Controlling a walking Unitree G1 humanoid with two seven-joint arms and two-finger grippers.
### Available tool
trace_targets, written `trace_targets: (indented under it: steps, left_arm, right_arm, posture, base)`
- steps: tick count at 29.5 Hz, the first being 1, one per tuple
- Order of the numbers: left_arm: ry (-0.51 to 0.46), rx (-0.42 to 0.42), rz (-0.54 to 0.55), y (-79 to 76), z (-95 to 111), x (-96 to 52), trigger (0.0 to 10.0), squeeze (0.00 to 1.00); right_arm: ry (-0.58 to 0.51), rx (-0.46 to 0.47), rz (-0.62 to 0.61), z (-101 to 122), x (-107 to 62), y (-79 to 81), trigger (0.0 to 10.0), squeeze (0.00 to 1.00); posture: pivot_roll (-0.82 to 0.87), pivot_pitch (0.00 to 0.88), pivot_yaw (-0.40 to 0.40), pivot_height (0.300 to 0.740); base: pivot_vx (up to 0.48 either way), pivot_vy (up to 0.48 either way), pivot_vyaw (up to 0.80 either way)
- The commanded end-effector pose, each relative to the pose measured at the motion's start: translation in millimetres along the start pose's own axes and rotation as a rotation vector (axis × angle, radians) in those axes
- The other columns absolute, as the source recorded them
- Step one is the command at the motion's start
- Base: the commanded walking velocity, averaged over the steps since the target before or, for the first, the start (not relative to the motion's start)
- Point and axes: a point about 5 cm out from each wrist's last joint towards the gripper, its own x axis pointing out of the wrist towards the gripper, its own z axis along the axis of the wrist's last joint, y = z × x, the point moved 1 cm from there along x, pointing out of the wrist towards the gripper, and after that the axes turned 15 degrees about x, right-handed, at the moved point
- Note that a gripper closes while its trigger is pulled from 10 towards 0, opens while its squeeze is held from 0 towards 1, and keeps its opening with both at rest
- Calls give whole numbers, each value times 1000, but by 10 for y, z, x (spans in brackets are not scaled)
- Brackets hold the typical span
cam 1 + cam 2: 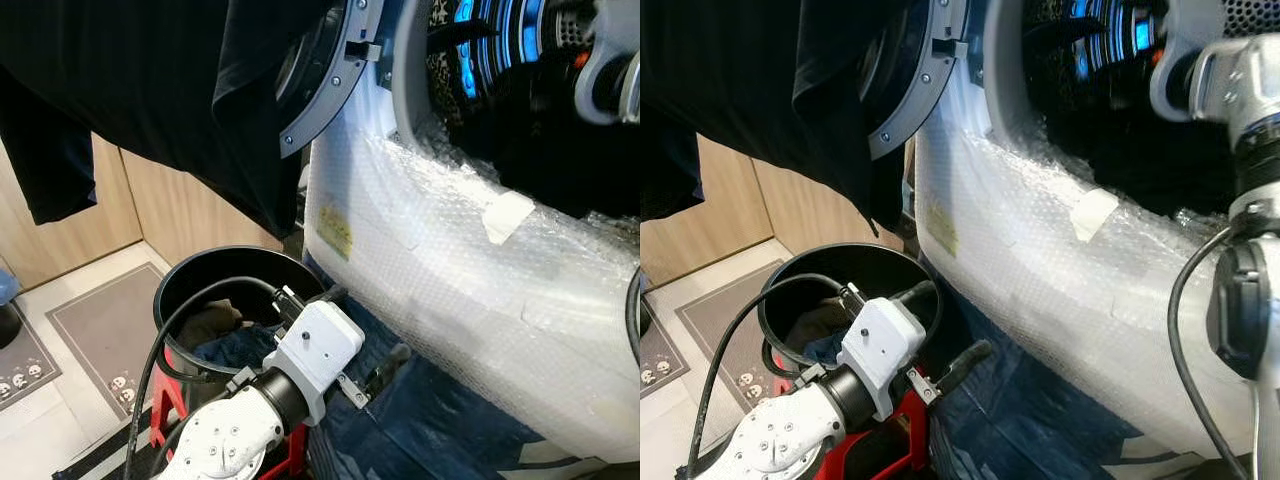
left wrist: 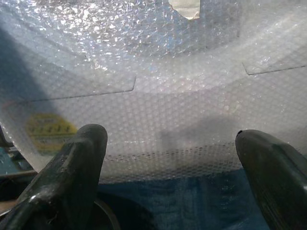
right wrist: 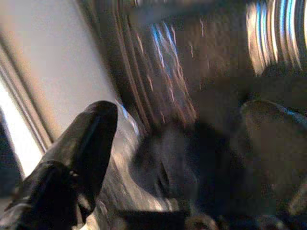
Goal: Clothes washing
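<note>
A washing machine wrapped in bubble wrap (image 1: 450, 260) stands before me with its round door (image 1: 330, 70) swung open. A black garment (image 1: 150, 80) hangs across the top left, over the door. My right gripper (image 3: 187, 143) is up inside the blue-lit drum (image 1: 510, 40), fingers spread, with dark cloth lying between them in a blurred view. My left gripper (image 2: 170, 158) is low, open and holding nothing, pointing at the machine's wrapped front. Just behind the left arm is a black basket (image 1: 200, 265) holding blue and brown clothes (image 1: 235, 345).
The basket rests on a red stool (image 1: 170, 400). Blue fabric (image 1: 430, 420) lies on the floor at the machine's foot. Grey mats (image 1: 100, 330) cover the floor at left, with wooden cabinet fronts (image 1: 180, 210) behind. A black cable (image 1: 160, 340) loops over the left arm.
</note>
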Motion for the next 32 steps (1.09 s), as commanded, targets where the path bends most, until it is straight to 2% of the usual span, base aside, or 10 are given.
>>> trace_targets:
  steps: [1, 8, 13, 15, 17, 18, 22, 26, 29, 32]
  left_arm:
    - [-3, -2, -14, -9, 4, 11, 10000, 0]
    - [-8, 9, -27, 23, 1, 15, 10000, 0]
    - [-5, 25, -23, 65, -18, 25, 10000, 0]
    - [-9, 29, -22, 85, -21, 33, 10000, 0]
    - [-11, 33, -26, 101, -24, 42, 10000, 0]
    - [-17, 36, -33, 109, -24, 55, 10000, 0]
    - [-20, 48, -40, 127, -31, 64, 10000, 0]
    - [-22, 59, -46, 147, -54, 77, 10000, 0]
    - [-20, 74, -48, 163, -81, 83, 10000, 0]
    - [-22, 85, -37, 182, -98, 83, 10000, 0]
  right_arm:
    - [-37, 66, 53, 98, -125, -15, 10000, 0]
    - [-176, -11, 70, -104, -305, -73, 10000, 0]
    - [-374, -19, 191, -207, -581, -51, 10000, 0]
    - [-429, 46, 270, -236, -690, -28, 10000, 0]
    - [-464, 41, 316, -271, -770, -25, 10000, 0]
    - [-451, 93, 361, -368, -843, -34, 10000, 0]
    - [-467, 49, 440, -525, -921, 0, 10000, 0]
    - [-412, 59, 645, -873, -1078, 103, 10000, 0]
    - [-263, 73, 836, -1228, -1218, 252, 10000, 0]
    - [-169, 63, 858, -1432, -1250, 264, 10000, 0]
  posture:
    - [-5, 55, -147, 740]
    - [-15, 51, -117, 740]
    - [-22, 42, -97, 740]
    - [-29, 35, -85, 740]
    - [-34, 31, -77, 740]
    - [-37, 25, -70, 740]
    - [-43, 19, -59, 740]
    - [-47, 8, -43, 740]
    - [-43, 3, -37, 740]
    - [-38, 0, -33, 740]
  base:
    - [0, 0, 0]
    - [0, 0, 0]
    - [0, 0, 0]
    - [0, 0, 0]
    - [0, 0, 0]
    - [0, 0, 0]
    - [0, 0, 0]
    - [0, 0, 0]
    - [0, 0, 0]
    - [0, 0, 0]
